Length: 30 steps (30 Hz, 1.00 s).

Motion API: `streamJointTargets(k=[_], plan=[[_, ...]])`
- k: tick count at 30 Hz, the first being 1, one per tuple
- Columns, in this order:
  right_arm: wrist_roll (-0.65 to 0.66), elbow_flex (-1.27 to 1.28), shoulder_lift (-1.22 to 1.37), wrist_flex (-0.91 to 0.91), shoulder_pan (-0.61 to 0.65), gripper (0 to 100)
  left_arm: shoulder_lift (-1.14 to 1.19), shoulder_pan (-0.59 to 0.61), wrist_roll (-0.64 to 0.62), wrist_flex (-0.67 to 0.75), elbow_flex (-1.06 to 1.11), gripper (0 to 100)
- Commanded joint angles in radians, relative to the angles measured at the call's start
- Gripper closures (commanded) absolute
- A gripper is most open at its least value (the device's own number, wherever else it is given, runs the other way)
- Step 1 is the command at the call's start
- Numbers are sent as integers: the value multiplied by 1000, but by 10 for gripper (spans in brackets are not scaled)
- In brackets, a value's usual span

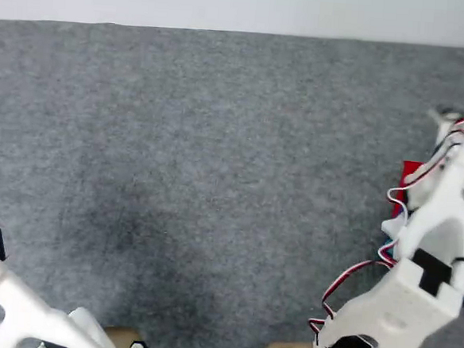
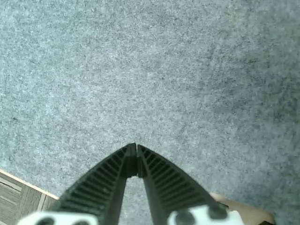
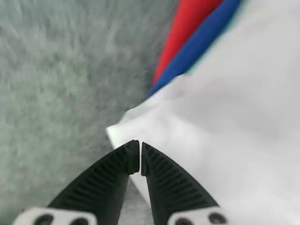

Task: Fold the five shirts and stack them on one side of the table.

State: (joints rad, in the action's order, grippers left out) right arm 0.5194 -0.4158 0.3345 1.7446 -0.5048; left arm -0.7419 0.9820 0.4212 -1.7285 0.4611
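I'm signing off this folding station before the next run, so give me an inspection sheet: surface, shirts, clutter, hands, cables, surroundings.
Surface: grey felt-like table cover, lying flat.
Job's things: white shirt on top of a blue shirt and a red shirt, stacked on the right arm's side; further shirts cannot be told.
Clutter: nothing seen.
Hands: left hand shut, above the cover; right hand shut, at the white shirt's corner.
Cables: red and white wires run along the right arm.
Surroundings: pale wall behind the table.
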Motion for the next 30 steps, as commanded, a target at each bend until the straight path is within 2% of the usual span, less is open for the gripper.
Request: streamJointTargets(k=[1, 5, 13, 16, 20, 30], plan=[[-2, -69, -91, -131, -45, 989, -18, 3, 3, -6, 16, 995], [-2, -64, -45, -349, -68, 989, -18, 5, 3, -8, 39, 995], [-2, -72, 237, -763, -70, 989, -18, 2, 5, -8, 41, 995], [-2, -72, 274, -851, -74, 989, -18, 3, 5, -8, 41, 995], [-2, -72, 234, -816, -91, 989, -18, 3, 5, -8, 41, 995], [-2, -72, -18, -499, -113, 989, -18, 2, 5, -9, 38, 995]])
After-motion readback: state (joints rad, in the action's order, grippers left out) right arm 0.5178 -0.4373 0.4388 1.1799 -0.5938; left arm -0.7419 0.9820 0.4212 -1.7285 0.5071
